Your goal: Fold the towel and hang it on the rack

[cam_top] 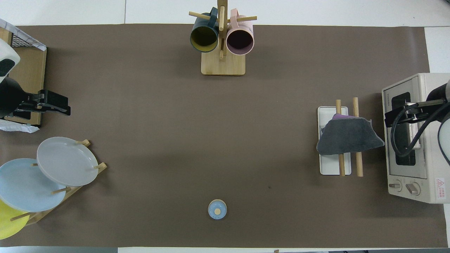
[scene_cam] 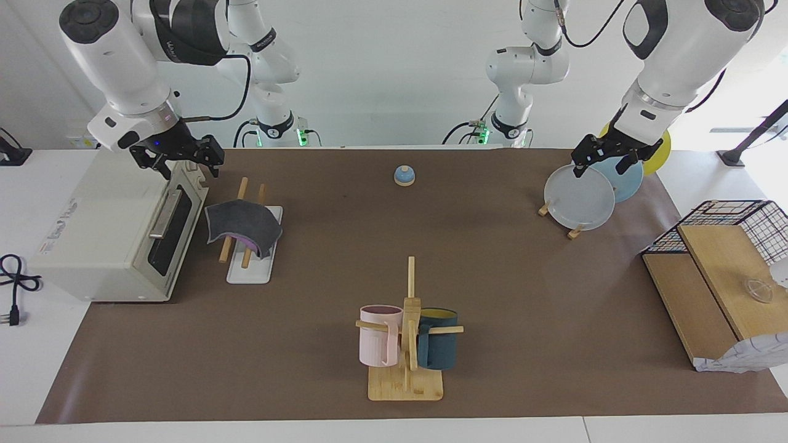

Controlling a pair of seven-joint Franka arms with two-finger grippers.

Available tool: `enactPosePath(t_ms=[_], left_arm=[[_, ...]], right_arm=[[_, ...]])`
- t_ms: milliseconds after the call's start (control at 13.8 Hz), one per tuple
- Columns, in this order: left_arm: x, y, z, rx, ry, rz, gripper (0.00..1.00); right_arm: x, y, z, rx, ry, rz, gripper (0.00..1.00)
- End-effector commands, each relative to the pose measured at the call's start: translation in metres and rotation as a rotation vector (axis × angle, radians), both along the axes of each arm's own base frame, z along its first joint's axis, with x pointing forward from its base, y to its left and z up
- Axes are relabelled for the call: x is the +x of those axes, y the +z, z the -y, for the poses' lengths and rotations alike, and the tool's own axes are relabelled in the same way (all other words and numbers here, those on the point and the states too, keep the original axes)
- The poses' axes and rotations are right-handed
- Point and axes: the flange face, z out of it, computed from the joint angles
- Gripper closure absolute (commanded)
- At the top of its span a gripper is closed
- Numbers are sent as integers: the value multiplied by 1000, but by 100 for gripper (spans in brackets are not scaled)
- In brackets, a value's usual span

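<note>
Towel (scene_cam: 243,226) draped on rack (scene_cam: 252,258), clear of right gripper (scene_cam: 178,161).

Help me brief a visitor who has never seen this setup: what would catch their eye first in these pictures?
Probably the towel, dark grey face up with a sliver of purple showing, draped over the two wooden rods of the rack beside the toaster oven. Next, the right tool raised over the oven, holding nothing. The left tool waits beside the stand of round plates at the left arm's end of the table.
</note>
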Motion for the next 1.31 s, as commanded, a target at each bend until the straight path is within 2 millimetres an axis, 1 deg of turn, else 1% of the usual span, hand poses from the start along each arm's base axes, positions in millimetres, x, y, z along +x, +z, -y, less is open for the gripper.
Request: enactPosePath(t_ms=[0,73,145,435,580,653,725,798,943,1015,1088,1233], left_arm=[[-4,4,-1,12,-6,16,0],[-4,3,-2,12,-6,13,0],[-4,3,-2,11,-6,13,0],[-4,3,-4,13,-3,13,0],[-4,3,-3,11,-4,14,0],[-5,4,0,12,-6,14,0],[-6,4,1,13,-10,11,0],[-6,3,2,14,-12,5,0],[-5,3,-5,12,0,10,0],[-5,3,-7,12,4,8,0],[-5,3,-9,13,8,10,0],[-5,3,-7,12,5,10,0]], right_arm=[[9,4,-2,4,-15,-14,0],[11,7,-1,7,-20,-11,0],[13,6,0,8,-22,-13,0],[12,10,4,7,-31,-5,0],[11,13,3,8,-31,0,0],[11,13,-2,14,-38,0,0],[11,13,5,20,-62,1,0],[11,12,5,29,-66,1,0],[11,12,7,32,-71,3,0],[11,13,5,32,-66,2,0],[11,13,8,33,-72,4,0],[11,12,9,32,-76,1,0]])
